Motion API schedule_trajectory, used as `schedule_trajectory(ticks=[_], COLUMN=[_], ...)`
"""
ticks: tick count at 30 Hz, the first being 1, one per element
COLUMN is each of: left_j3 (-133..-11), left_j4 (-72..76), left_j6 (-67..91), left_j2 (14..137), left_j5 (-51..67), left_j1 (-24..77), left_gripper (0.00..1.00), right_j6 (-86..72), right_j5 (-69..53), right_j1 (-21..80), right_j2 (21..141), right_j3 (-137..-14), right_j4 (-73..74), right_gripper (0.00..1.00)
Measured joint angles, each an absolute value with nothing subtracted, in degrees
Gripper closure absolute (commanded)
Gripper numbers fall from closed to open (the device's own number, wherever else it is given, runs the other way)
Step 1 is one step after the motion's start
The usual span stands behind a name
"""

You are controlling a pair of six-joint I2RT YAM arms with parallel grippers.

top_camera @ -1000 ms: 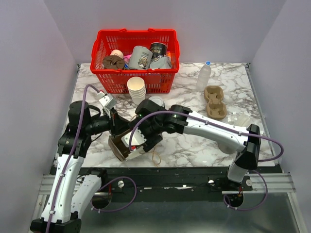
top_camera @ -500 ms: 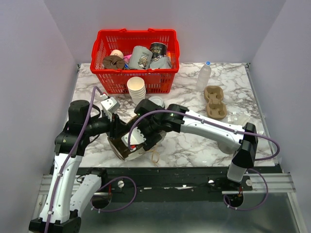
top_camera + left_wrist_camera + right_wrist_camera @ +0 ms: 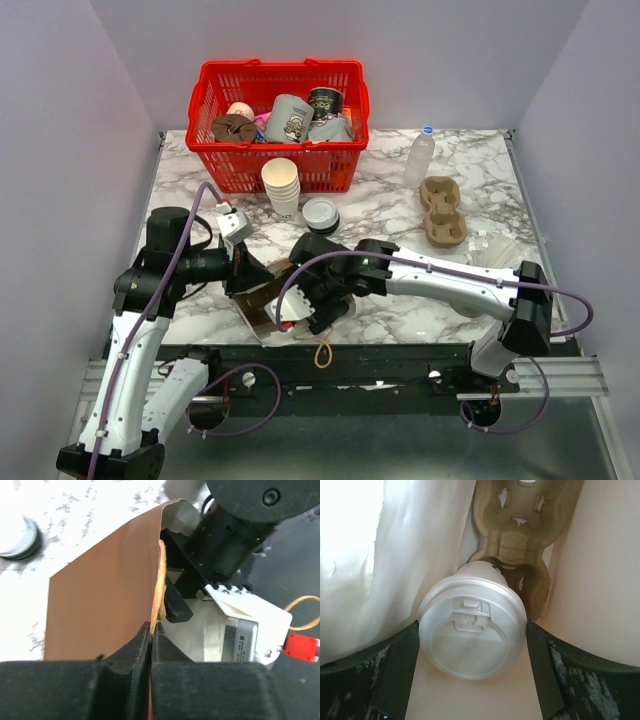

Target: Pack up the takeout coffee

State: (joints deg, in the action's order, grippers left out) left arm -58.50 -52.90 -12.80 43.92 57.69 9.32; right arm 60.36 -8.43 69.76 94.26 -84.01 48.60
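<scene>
Room is scarce around the takeout coffee [image 3: 471, 636]. The one lidded white cup sits deep inside the paper bag [image 3: 258, 300], and the bag's pale inner walls stand close on both sides. Its narrow end meets a pocket of a cardboard carrier [image 3: 520, 510] that lies further in; whether it is fully seated there cannot be told. The right pincer [image 3: 472, 625] reaches in through the bag's mouth and pinches the cup. One dark finger lies against each side of the lid's rim, and the lid faces the wrist camera. The left pincer [image 3: 151, 635] is pressed together on the brown edge of the bag's mouth, just beside the right wrist. The bag lies tilted near the near edge of the surface [image 3: 400, 300], its mouth toward the right arm. Just past that edge, over the dark ledge, loops the bag's orange cord handle [image 3: 322, 352]. Beyond the bag sits one small stack of lids, and next to it one stack of paper cups [image 3: 283, 185] stands just beside the one red basket [image 3: 205, 110] at the far edge. To the right stand one water bottle [image 3: 419, 158] and a second carrier [image 3: 442, 210], well apart from the bag, so there are two carriers in all. Over the marble between the bag and that carrier runs only the right arm.
</scene>
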Motion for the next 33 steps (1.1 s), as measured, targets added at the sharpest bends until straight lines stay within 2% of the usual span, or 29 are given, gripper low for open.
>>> schedule_trajectory(ticks=[3,8,14,21,33], left_j3=[-58.5,-58.4,-58.0,-57.7,-57.7], left_j4=[-53.4,-53.4,-51.7,-49.7,-47.2], left_j6=[-12.4,-11.9,-10.6,-9.2,-7.5], left_j2=[44.6,44.7,44.9,45.8,47.5], left_j5=[60.1,60.9,60.2,59.3,57.8], left_j1=[9.6,9.9,9.8,9.7,9.3], left_gripper=[0.68,0.68,0.73,0.86,0.92], right_j6=[59.1,57.5,56.5,56.1,56.7], right_j5=[-6.8,-3.1,0.6,3.8,3.1], right_j1=[70.2,70.4,70.6,70.5,69.5], right_j2=[93.0,92.6,93.3,93.7,94.2], right_j3=[-82.1,-80.9,-81.1,-81.3,-81.3], right_j4=[46.5,43.1,41.6,40.9,38.9], right_gripper=[0.99,0.99,0.99,0.99,1.0])
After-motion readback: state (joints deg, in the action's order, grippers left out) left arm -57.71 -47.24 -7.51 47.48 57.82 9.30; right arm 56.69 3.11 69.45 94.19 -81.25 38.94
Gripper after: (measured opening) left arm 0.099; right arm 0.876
